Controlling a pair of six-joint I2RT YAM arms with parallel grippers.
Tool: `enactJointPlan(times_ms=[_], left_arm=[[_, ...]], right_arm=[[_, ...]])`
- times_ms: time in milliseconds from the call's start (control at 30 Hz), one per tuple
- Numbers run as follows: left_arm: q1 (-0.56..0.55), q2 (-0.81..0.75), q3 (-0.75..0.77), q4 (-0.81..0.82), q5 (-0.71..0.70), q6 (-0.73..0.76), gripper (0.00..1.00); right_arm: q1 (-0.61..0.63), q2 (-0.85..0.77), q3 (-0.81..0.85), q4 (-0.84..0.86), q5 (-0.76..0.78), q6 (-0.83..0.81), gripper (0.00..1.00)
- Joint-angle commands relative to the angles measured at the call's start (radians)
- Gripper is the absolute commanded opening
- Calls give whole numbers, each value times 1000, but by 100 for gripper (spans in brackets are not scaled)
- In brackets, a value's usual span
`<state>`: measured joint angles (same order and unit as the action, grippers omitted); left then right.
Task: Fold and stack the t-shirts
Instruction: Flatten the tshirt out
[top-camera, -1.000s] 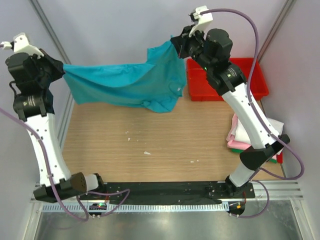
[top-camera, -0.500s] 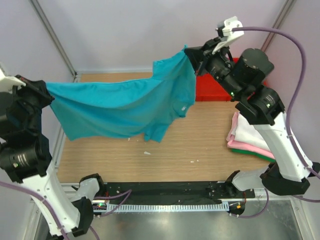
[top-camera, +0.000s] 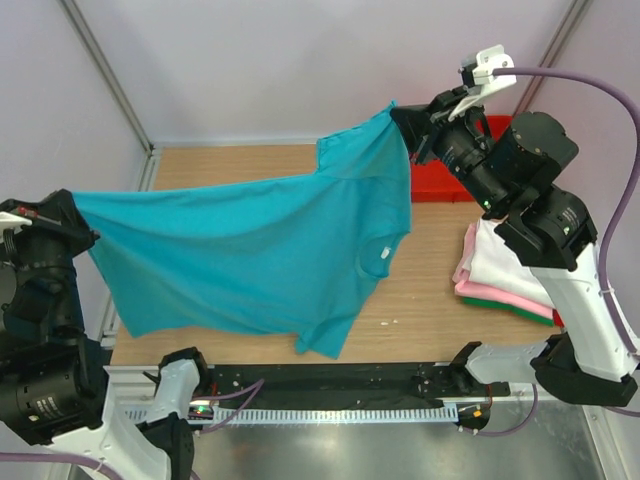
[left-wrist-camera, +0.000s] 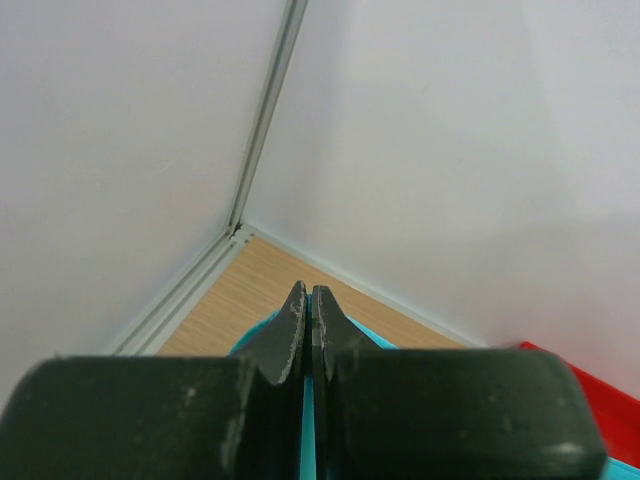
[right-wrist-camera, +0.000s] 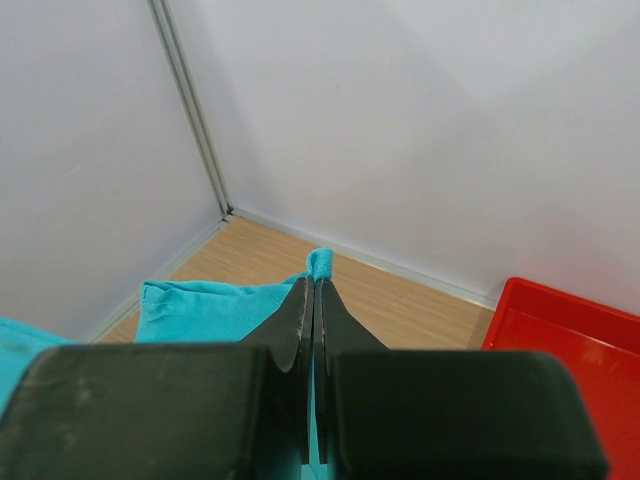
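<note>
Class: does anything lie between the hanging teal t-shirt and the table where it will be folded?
Nothing visible does. The left gripper and right gripper hold the teal t-shirt spread above the table; the folded stack and red tray sit aside, right. Beneath the cloth is hidden.

The teal t-shirt (top-camera: 260, 250) has been drawn toward the near edge and spread wider — the left gripper (top-camera: 78, 213) was brought nearer, the right gripper (top-camera: 405, 122) carried rightward.
</note>
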<state>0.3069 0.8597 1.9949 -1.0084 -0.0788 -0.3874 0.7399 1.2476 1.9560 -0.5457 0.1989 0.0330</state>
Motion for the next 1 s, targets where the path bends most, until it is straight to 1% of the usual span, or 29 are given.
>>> enactJointPlan(times_ms=[0,67,133,233,267,300,333,400,467,500,567,600,633,667,700,733,800,833,900,933,967], left_arm=[[-2,48,18,-24,-27,12,0],[-2,93,13,-67,-21,15,0],[-2,113,-23,-72,-10,19,0],[-2,133,-152,-15,-10,21,0],[0,134,-186,34,-10,19,0],[-2,140,-264,65,-9,12,0],[0,148,-295,91,-6,9,0],[0,183,-362,154,-3,-8,0],[-2,216,-396,189,-4,-13,0],[-2,248,-439,232,-27,-14,0],[0,281,-478,283,-36,-13,0],[-2,298,-505,356,-30,-10,0],[-2,327,-563,397,-30,-11,0],[-2,349,-593,430,-26,-16,0],[-2,366,-614,505,-7,-22,0],[-3,413,-654,533,-1,-45,0],[-6,465,-674,582,16,-70,0],[-12,523,-695,632,16,-77,0],[-29,582,-709,674,-6,-79,0],[-31,610,-711,694,-12,-79,0],[-32,671,-708,726,-10,-74,0]], right_arm=[[6,13,44,-22,101,24,1],[6,30,38,-51,155,51,1],[4,48,11,-46,175,51,1],[4,93,-57,-11,195,41,1],[3,110,-72,1,203,28,1],[-3,125,-103,16,218,21,1],[-11,144,-114,44,221,15,1],[-52,219,-114,56,173,16,1],[-92,297,-115,90,123,31,1],[-115,331,-117,125,64,51,1],[-177,387,-115,156,10,73,1],[-191,453,-112,174,-7,80,1],[-209,481,-108,206,-33,77,1],[-215,515,-97,222,-39,71,1],[-218,570,-92,260,-44,55,1],[-221,602,-89,280,-65,48,1],[-235,685,-69,312,-61,54,1],[-243,711,-63,325,-61,86,1],[-272,765,-42,357,-72,111,1],[-278,818,-26,362,-76,120,1],[-289,848,7,371,-85,123,1]])
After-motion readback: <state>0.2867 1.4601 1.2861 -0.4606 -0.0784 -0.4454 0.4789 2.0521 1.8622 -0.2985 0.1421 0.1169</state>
